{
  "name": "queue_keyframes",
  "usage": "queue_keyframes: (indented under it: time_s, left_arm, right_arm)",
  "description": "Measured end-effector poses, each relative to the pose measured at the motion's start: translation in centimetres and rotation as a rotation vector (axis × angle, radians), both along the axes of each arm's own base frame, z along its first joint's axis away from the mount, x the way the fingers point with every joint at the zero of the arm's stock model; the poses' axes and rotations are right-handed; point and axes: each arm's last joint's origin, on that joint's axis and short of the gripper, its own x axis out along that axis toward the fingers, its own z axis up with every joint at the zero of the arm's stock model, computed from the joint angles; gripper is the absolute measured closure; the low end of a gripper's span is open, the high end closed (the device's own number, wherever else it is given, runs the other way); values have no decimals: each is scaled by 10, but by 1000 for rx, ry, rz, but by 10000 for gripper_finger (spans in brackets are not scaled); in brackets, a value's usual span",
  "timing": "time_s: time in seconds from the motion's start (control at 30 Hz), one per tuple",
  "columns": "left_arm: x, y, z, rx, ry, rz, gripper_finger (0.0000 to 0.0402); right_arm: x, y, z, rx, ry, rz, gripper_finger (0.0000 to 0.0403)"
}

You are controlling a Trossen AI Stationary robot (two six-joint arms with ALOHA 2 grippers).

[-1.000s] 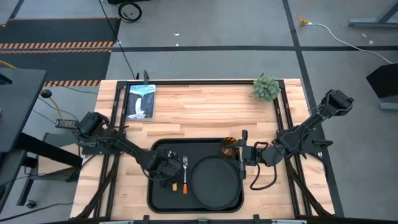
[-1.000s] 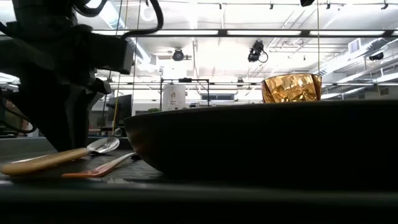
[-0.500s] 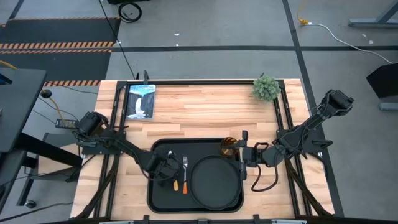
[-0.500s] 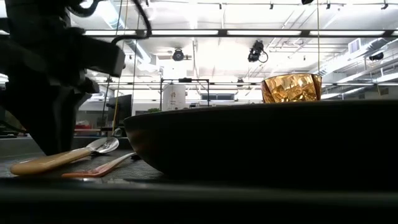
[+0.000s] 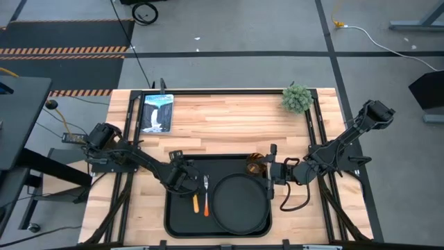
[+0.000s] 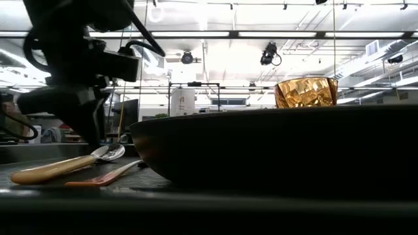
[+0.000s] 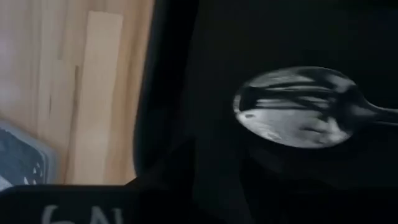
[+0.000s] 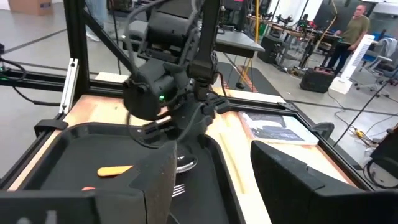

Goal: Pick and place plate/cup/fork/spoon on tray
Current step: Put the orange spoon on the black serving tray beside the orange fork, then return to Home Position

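The spoon (image 7: 298,115) lies bowl-up inside the tray (image 7: 168,93), near its raised rim. Beyond that rim the wooden table (image 7: 74,93) shows.

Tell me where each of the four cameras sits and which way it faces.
High: overhead, straight down on the tray, both arms showing.
Low: table height, level across the plate; left arm hangs above the spoon.
Left wrist: close over the spoon's bowl in the tray.
Right wrist: past its own fingers towards the left arm.
Shared: the spoon shows in all four views.
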Motion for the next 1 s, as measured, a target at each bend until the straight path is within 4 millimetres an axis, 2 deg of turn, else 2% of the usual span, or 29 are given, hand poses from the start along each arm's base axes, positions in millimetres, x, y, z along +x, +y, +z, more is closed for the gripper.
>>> queue_keyframes:
  time_s: [0.3,0.57,0.77,0.87,1.0]
  left_arm:
    - [8,11,0,-7,-28,31,276]
    - [16,7,0,-34,-93,-9,276]
    - [9,10,0,-16,-36,14,276]
    - [5,10,2,-66,-25,81,276]
    - [5,4,16,-175,-113,101,276]
  right_arm:
    - [-2,4,1,-1,-5,17,190]
    - [-2,4,1,-3,-5,17,190]
    - [-2,4,1,-3,-4,17,190]
    - [-3,5,0,-11,6,21,190]
    - [-8,8,1,-57,16,27,190]
